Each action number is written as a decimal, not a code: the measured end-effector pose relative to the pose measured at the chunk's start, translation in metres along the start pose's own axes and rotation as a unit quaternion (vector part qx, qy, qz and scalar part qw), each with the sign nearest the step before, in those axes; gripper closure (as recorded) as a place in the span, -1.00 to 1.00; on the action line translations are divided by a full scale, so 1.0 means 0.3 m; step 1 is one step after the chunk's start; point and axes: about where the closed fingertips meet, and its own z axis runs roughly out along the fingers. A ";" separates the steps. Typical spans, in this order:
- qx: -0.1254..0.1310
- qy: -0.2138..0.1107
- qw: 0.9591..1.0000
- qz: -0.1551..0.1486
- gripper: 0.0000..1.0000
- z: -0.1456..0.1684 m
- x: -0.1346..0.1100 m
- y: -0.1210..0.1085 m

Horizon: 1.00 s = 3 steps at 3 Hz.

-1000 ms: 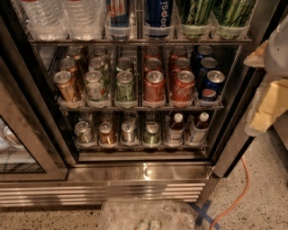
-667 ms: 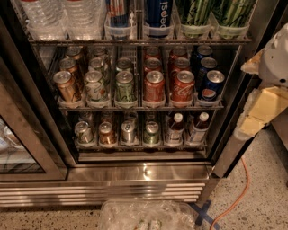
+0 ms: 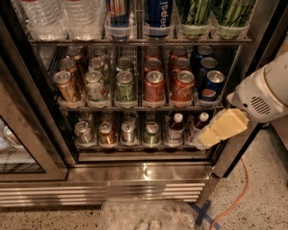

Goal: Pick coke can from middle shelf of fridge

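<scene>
The fridge (image 3: 144, 173) stands open, with a steel base and a dark interior. On the middle shelf (image 3: 135, 108), a wire rack with clear lanes, red coke cans stand in two lanes; the front ones are a coke can (image 3: 154, 86) and a second one (image 3: 182, 86), both upright with silver tops. My gripper (image 3: 204, 138), pale yellow on a white arm, reaches in from the right. It is in front of the fridge's right door frame, level with the lower rack, below and right of the coke cans, and touches nothing.
Blue Pepsi cans (image 3: 211, 85) fill the right lane and green, white and gold-orange cans (image 3: 124, 84) the lanes to the left. The upper rack holds tall bottles (image 3: 45, 13). Small capped bottles (image 3: 174, 128) stand below. The glass door (image 3: 18, 148) hangs at left. An orange cable (image 3: 234, 202) and a plastic bag (image 3: 144, 215) lie on the floor.
My arm and gripper have swung in from the right edge, moving left and down toward the fridge's right frame. The cans have not moved.
</scene>
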 end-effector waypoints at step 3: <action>0.002 -0.082 0.988 0.132 -1.00 0.093 -0.079 0.026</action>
